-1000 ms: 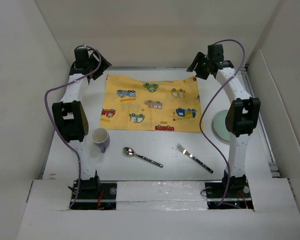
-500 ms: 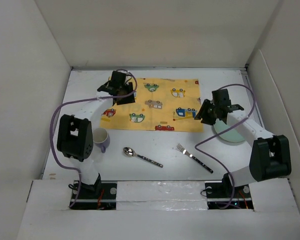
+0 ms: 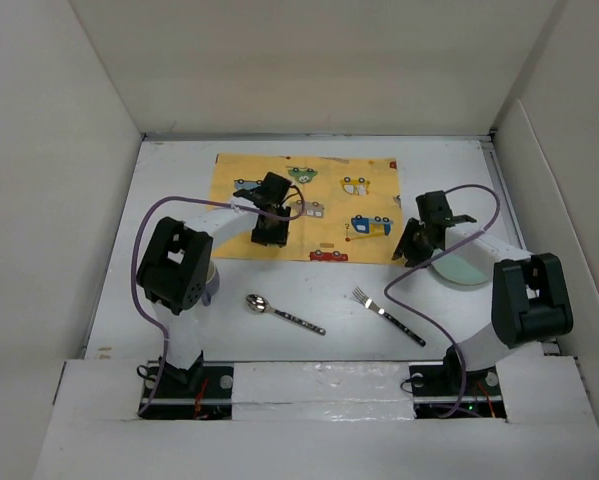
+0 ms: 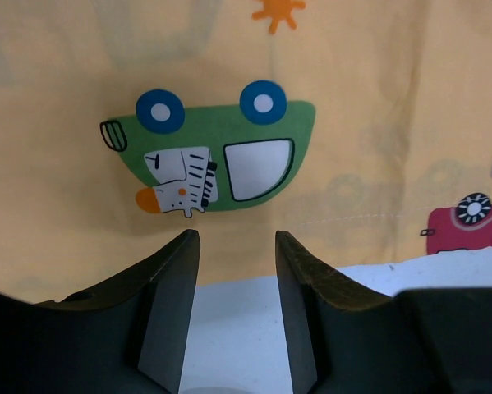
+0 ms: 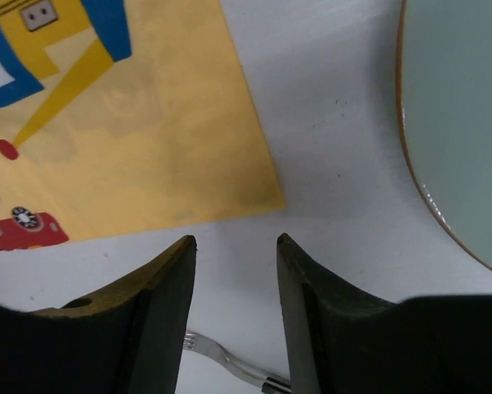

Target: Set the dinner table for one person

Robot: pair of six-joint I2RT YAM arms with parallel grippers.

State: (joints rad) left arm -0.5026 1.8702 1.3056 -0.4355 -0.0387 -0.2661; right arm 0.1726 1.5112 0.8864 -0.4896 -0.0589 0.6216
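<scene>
Table: your large matte white dinner table (image 3: 169, 165) runs from the arm bases to the far wall, with white walls around it. Everything below lies on it.
Spoon: a metal spoon with a dark patterned handle (image 3: 282, 313) lies along the near edge, left of centre, bowl towards the left.
Fork: a matching metal fork (image 3: 389, 316) lies along the near edge, right of centre and well apart from the spoon.
Mug: a pale mug (image 3: 210, 284) stands near the left edge. The left arm's elbow hides most of it, so its colour may be white or lilac.
Plate: a pale green round plate (image 3: 461, 268) sits by the right edge, partly under the right arm.
Right gripper (image 5: 236, 242): fingers apart and holding nothing, over bare table between the plate and the mat's near right corner.
Left gripper (image 4: 236, 238): fingers apart and holding nothing, over the mat's near edge.
Mat: a yellow cloth mat printed with cars (image 3: 324, 195) lies flat towards the far edge.
</scene>
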